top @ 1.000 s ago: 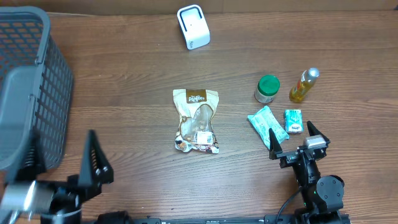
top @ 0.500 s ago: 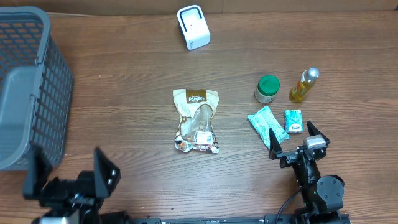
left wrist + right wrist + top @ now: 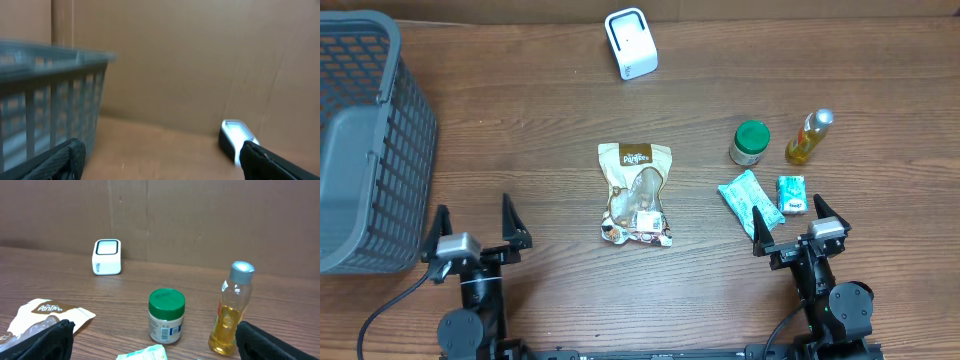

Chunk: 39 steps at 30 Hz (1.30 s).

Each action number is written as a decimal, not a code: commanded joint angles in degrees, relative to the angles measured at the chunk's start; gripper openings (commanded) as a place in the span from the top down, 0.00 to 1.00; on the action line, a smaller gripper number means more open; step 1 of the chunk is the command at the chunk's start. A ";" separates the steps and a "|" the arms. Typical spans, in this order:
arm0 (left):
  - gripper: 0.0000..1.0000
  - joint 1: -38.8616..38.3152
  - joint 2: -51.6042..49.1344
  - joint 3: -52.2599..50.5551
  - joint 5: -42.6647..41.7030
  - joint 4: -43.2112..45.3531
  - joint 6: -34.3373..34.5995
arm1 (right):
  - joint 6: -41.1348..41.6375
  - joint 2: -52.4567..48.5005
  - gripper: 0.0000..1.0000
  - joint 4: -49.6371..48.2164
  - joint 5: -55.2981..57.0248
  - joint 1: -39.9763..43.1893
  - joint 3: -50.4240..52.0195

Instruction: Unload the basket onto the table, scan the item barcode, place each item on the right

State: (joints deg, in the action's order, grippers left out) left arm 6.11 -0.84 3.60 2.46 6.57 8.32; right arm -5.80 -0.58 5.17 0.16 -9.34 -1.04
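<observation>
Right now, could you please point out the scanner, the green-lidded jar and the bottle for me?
scanner (image 3: 631, 43): overhead view, white top face.
jar (image 3: 167, 325): right wrist view, label below the green lid.
bottle (image 3: 229, 315): right wrist view, body holding yellow liquid.

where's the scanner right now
In the overhead view the scanner stands at the far edge of the table, near centre, beyond the snack bag and right of the basket.
</observation>
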 commanded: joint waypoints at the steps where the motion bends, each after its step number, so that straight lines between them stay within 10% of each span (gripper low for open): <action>1: 0.00 -0.13 0.63 0.24 1.11 -6.78 -1.31 | -0.07 0.42 0.00 -0.33 -0.31 0.37 0.59; 39: 0.00 -3.48 0.59 -3.32 -2.03 -10.99 -11.10 | -0.07 0.42 0.00 -0.33 -0.31 0.37 0.59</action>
State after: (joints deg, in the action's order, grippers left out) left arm 2.92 -0.84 0.51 1.10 -4.49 -1.72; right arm -5.80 -0.58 5.15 0.19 -9.34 -1.04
